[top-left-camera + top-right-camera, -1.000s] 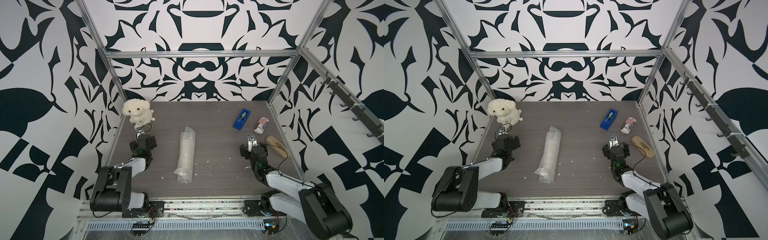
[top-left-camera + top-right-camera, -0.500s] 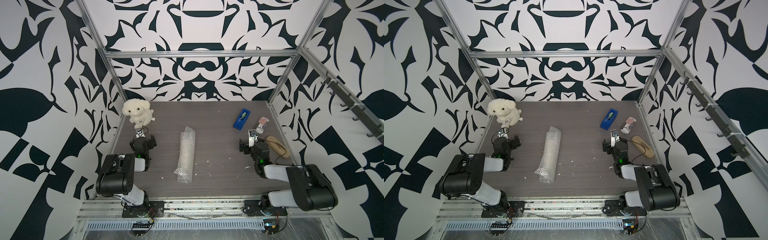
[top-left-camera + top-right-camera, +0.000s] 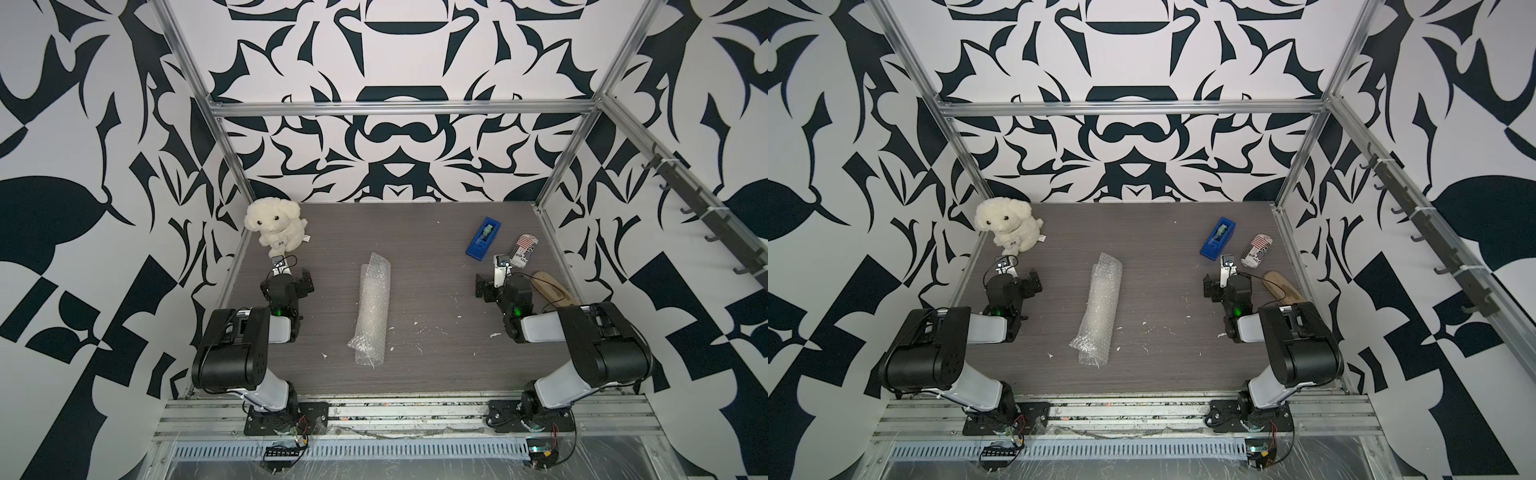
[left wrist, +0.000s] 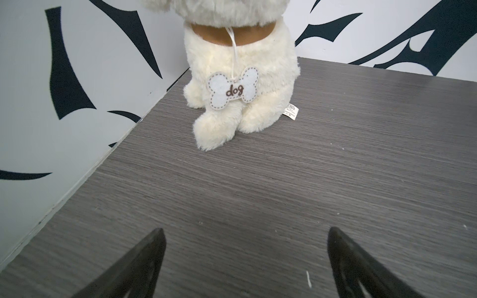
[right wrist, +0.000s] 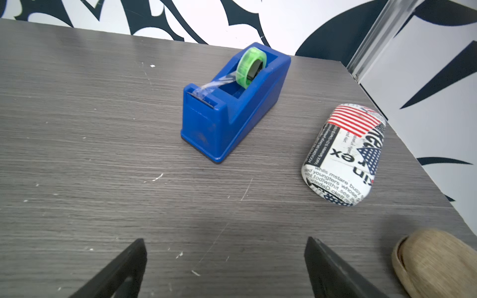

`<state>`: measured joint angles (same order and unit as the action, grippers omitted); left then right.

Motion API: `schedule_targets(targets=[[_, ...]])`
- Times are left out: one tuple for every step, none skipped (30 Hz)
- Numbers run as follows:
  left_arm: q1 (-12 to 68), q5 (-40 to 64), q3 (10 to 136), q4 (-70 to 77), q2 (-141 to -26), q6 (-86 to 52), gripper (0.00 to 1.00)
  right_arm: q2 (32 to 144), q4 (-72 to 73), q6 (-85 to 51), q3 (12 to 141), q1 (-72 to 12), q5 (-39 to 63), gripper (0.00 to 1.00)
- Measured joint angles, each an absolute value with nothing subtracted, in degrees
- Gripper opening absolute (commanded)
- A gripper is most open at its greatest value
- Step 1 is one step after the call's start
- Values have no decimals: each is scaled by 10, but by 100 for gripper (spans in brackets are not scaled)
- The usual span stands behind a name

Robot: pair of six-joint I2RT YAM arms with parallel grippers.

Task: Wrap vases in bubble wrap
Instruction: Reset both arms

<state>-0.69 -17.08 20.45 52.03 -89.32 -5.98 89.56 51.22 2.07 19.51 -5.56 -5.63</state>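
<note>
The bubble wrap lies rolled into a long tube in the middle of the grey table, also seen in a top view. The vase is hidden; the roll only looks whitish inside. My left gripper is open over bare table, facing the plush dog, well left of the roll. My right gripper is open over bare table near the tape dispenser, well right of the roll. Neither holds or touches anything. Both arms are folded back near the front rail.
A white plush dog sits at the back left corner. A blue tape dispenser, a printed red-striped can lying on its side and a wooden brush are at the back right. Small white scraps dot the table.
Both arms have folded up and back over their bases, while the grippers stayed about where they were and stayed open. The bubble wrap roll has not moved.
</note>
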Motion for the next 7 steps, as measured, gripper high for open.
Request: schedule_targets(targets=[[-7, -171, 204, 520, -893, -60, 100, 896, 509, 19, 195, -55, -58, 99], [-7, -171, 204, 520, -893, -60, 99, 896, 507, 18, 195, -55, -59, 99], [-7, -171, 204, 520, -893, -60, 100, 896, 506, 17, 195, -55, -60, 99], [-7, -171, 204, 520, -893, -60, 99, 896, 506, 16, 195, -54, -60, 99], [-7, -171, 204, 520, -893, -60, 100, 896, 505, 15, 195, -54, -61, 99], [-7, -171, 204, 520, -893, -60, 100, 896, 504, 15, 195, -54, -62, 99], [-7, -171, 204, 520, -893, -60, 100, 896, 504, 15, 195, -54, -63, 99]])
